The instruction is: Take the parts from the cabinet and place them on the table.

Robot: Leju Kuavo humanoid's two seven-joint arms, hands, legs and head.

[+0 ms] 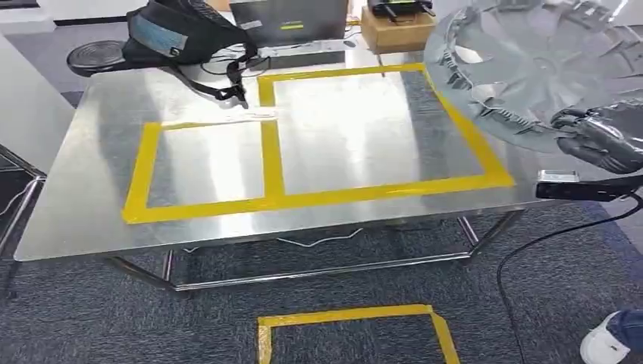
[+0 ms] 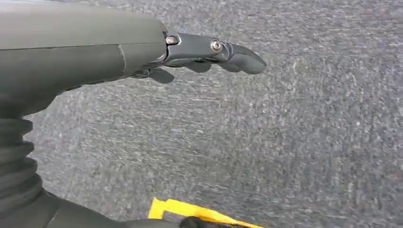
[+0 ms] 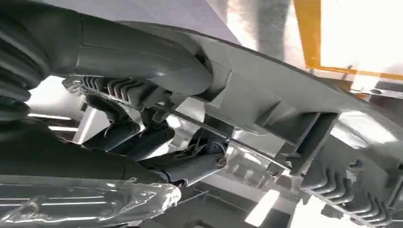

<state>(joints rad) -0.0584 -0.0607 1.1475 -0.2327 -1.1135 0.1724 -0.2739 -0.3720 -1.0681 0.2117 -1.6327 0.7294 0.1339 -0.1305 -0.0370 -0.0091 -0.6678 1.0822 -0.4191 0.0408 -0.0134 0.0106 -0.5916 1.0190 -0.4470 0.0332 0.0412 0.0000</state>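
We see the task's part, a large grey round plastic fan-like disc with ribbed vanes, held up in the air over the far right corner of the shiny metal worktop (image 1: 91, 189). It is tilted and does not touch the worktop. Our right hand (image 1: 603, 140) grasps the disc at its lower rim, dark fingers (image 1: 576, 121) curled over the edge. In the right wrist view the same hand (image 3: 142, 128) clamps the disc's ribbed grey underside (image 3: 285, 118), with crinkled clear film (image 3: 95, 202) showing beneath the wrist.

Our left hand (image 2: 209, 52) hangs above grey carpet (image 2: 285, 142), holding nothing, its fingers stretched out and relaxed; a strip of yellow tape (image 2: 190, 211) lies on the carpet below it.

The worktop bears yellow tape (image 1: 269, 163) marking 2 adjoining rectangles, a smaller one to the left and a larger one to the right; the disc overhangs the far right corner of the larger one. At the worktop's far edge lie a black bag with straps (image 1: 182, 34), a dark round disc (image 1: 98, 54) to the bag's left, a laptop (image 1: 292, 23) and a brown cardboard box (image 1: 394, 30). On the carpet nearer than the worktop is another yellow tape outline (image 1: 356, 318). A black cable (image 1: 546, 243) trails beside the worktop's right side, and a person's white shoe (image 1: 606, 341) shows near it on the floor.
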